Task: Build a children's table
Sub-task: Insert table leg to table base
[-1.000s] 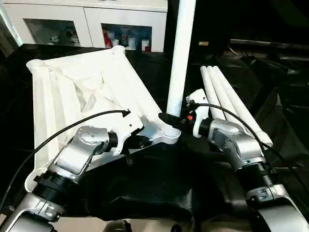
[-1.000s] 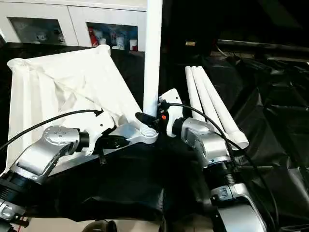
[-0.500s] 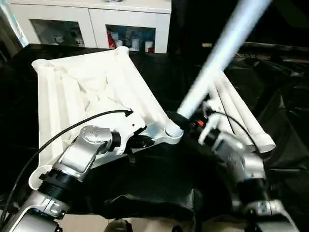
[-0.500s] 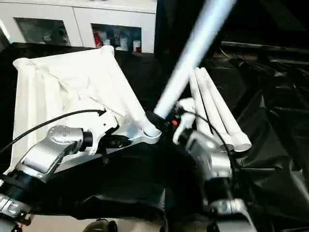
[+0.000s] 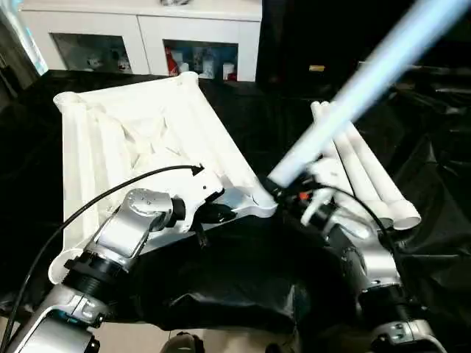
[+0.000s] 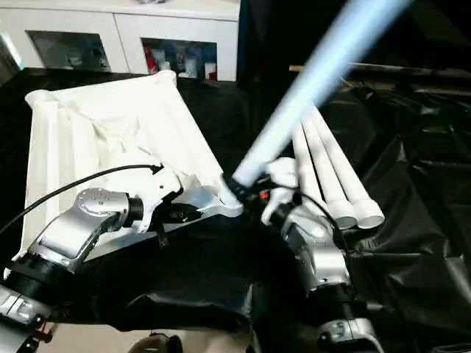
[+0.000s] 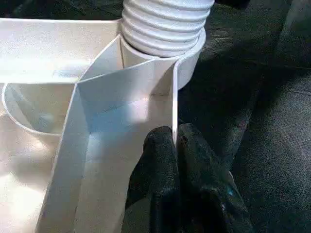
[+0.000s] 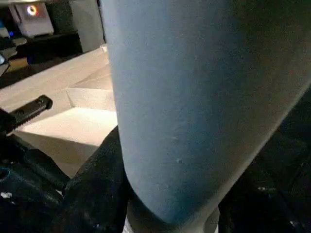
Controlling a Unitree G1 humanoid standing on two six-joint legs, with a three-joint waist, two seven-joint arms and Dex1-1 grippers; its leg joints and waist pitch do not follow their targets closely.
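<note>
The left hand is pressed together on a thin upright rib of the table top, pinching the rib between its two black fingers just beside the near corner socket. The right hand is clamped round the lower end of one white leg, its fingers on either side of the tube right above that same socket. The leg leans steeply away toward two o'clock in the head views, its foot at the socket and its far end running out of the picture's upper right corner. In the left wrist view the leg's ribbed, threaded end sits in the socket's mouth.

The table top lies upside down on the black-covered worktop, ribbed underside up, reaching from the socket toward ten o'clock. Three more legs lie side by side on the black sheet at about three o'clock of the socket, touching one another. A white cabinet with glass doors stands behind the worktop at twelve o'clock.
</note>
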